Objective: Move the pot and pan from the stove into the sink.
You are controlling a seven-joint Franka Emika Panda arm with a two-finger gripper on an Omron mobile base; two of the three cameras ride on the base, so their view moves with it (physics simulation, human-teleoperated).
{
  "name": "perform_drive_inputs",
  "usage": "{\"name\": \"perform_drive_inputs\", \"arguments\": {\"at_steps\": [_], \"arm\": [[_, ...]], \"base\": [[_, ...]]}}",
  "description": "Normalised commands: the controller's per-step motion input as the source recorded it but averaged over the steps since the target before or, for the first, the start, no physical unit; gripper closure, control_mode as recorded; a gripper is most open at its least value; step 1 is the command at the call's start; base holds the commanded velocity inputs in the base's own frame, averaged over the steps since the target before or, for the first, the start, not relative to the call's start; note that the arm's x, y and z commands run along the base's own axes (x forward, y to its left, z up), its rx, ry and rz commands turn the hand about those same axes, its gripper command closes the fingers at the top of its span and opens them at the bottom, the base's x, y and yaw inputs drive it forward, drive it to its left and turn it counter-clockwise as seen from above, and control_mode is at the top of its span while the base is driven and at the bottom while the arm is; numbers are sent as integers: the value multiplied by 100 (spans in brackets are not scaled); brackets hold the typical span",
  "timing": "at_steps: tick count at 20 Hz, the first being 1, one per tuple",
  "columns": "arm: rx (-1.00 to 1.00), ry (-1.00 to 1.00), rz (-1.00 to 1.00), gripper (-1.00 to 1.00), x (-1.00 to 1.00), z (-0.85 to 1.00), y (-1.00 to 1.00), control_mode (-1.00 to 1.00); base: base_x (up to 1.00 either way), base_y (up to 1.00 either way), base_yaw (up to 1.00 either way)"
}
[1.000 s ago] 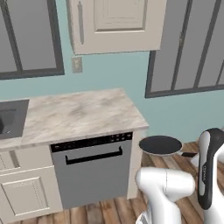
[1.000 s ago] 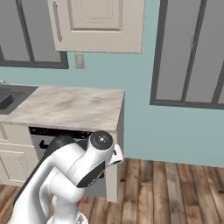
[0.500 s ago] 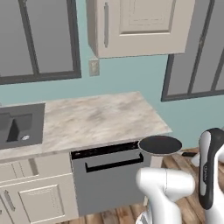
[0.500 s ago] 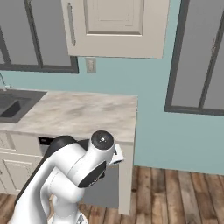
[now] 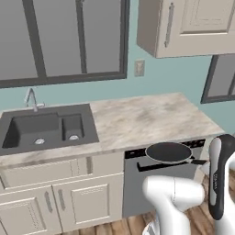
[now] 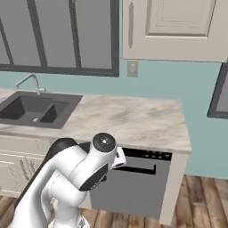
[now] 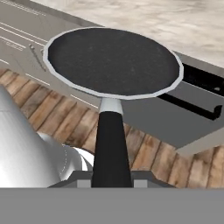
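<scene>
The pan, shallow and black with a greyish rim, hangs level in the air in front of the counter edge. Its long black handle runs back into my gripper, which is shut on it. In the left base view the pan floats just before the counter front, above the dishwasher, with its handle pointing right toward my arm. The sink, a dark grey basin with a curved faucet, lies at the left of the pale marbled counter. That sink lies far left in the right base view. The pot and the stove are out of view.
A grey dishwasher sits under the counter's right end, with white cabinet doors to its left. A wall cabinet hangs above. Wooden floor lies to the right of the counter.
The whole picture has shifted right as the base drove left along the counter; the sink has come fully into view. The pan stays held in front of the arm.
</scene>
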Motion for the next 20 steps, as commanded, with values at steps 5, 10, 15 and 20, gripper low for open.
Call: {"name": "perform_drive_inputs", "arguments": {"at_steps": [5, 10, 15, 20], "arm": [[0, 0, 0, 100, 0, 0, 0, 100], [0, 0, 0, 100, 0, 0, 0, 100], [0, 0, 0, 100, 0, 0, 0, 100], [0, 0, 0, 100, 0, 0, 0, 100]], "base": [[0, 94, 4], [0, 84, 3], [1, 64, 2], [37, 44, 0]]}}
